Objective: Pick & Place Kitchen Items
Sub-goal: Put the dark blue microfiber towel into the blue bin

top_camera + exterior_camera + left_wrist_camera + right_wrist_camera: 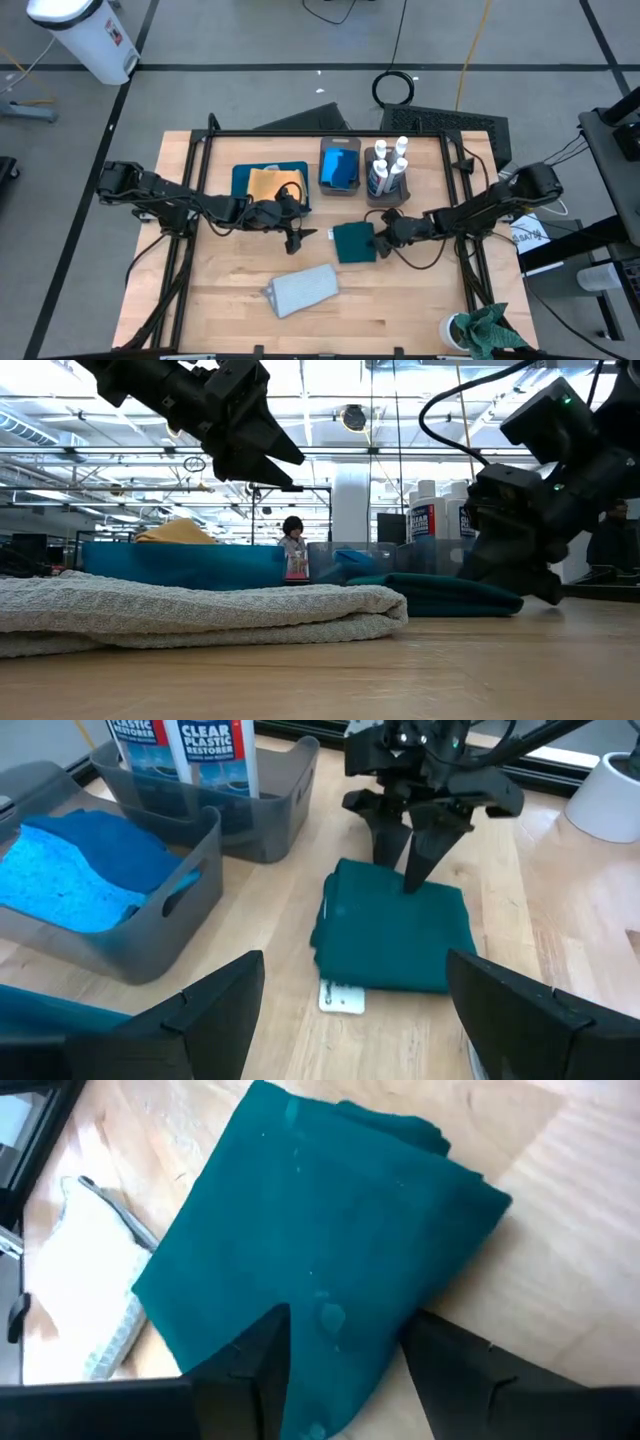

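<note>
A folded dark teal cloth (pixel 352 243) lies flat on the table's middle; it also shows in the left wrist view (pixel 395 935) and the right wrist view (pixel 320 1210). My right gripper (pixel 381 238) is down at its right-hand end, fingers part open. My left gripper (pixel 297 238) hangs open and empty above the table just left of the cloth, pointing toward it (pixel 350 1020). A pale grey folded cloth (pixel 302 290) lies nearer the front edge. A mustard cloth (pixel 272 183) lies on the teal tray (pixel 240 175). Blue sponges (pixel 340 168) and white bottles (pixel 388 165) sit in two bins. My right gripper has the cloth's right-hand corner (pixel 335 1330) between its two part-open fingers (pixel 255 1370). The fingers slant down from the table's right, their tips at the cloth's edge (pixel 415 880). The cloth lies flat on the table. Whether they pinch it, I cannot tell.
The two grey bins (pixel 190 850) stand just behind the teal cloth. A grey-green leafy plant sits in a white pot at the front right corner. A black frame rail (pixel 330 133) runs along the far edge. Bare wood lies around the grey cloth.
</note>
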`<state>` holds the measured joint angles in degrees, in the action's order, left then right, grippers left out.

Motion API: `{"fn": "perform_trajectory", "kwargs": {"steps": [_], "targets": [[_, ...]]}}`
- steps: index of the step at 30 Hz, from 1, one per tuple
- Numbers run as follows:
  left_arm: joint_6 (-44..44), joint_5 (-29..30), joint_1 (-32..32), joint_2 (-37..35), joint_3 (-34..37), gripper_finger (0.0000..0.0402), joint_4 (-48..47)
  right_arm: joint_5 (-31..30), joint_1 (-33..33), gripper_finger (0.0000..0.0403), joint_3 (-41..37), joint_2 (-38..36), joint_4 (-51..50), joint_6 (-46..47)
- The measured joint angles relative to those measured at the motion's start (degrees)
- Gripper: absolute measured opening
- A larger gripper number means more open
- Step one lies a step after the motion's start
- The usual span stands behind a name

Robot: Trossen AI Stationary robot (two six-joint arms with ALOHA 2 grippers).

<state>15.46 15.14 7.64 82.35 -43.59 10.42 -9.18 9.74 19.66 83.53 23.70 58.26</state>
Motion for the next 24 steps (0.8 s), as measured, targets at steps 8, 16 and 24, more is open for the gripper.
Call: {"fn": "perform_trajectory", "kwargs": {"steps": [8, 16, 24], "targets": [[1.1, 0.0, 0.0, 0.0, 0.0, 0.0317, 0.2, -0.7, 0.1, 0.0097, -0.1, 1.8, 2.0, -5.6], [5.2, 0.0, 0.0, 0.0, 0.0, 0.0317, 0.2, 2.8, 0.1, 0.0006, 0.2, 0.0, 4.4, -18.6], [5.7, 0.0, 0.0, 0.0, 0.0, 0.0317, 2.3, 0.4, 2.8, 0.0001, 10.5, -9.2, -19.7, -28.0]]}}
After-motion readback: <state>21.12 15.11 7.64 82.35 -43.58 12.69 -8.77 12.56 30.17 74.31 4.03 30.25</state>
